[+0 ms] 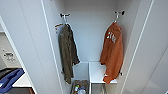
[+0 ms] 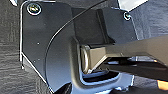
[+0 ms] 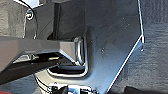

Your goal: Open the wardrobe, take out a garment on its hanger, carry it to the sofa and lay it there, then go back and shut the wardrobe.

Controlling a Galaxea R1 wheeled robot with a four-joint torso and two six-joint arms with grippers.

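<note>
The tall white wardrobe [image 1: 82,30] with panelled doors is seen standing open in the head view, its doors swung out to left and right, so the step in hand is judged to be the taking out of a garment. The orange long-sleeved garment with pale lettering on the chest [image 1: 113,53] is hung on a pale hanger [image 1: 116,18] from a black-tipped hook [image 1: 120,12] high on the right inner side, its hem draped over a white shelf [image 1: 100,73] low in the interior. An olive-brown jacket [image 1: 67,53] is hung from a matching hook on the left, well apart from the orange one, and is to be left alone. For a clean removal, the hanger would best be gripped near its neck and lifted clear of the hook before being drawn outward, so that the cloth is not dragged against the shelf edge or the right door. Whether the fingers of either arm are wide or narrow cannot be told from the wrist views, where dark robot fittings are seen over dark textured flooring [image 2: 10,62]. Left of the shelf, a basket with small coloured items [image 1: 79,88] is seen, too blurred to be named. At the near left, a bright blue shape [image 1: 10,78] lies beside a white surface [image 1: 23,81].
</note>
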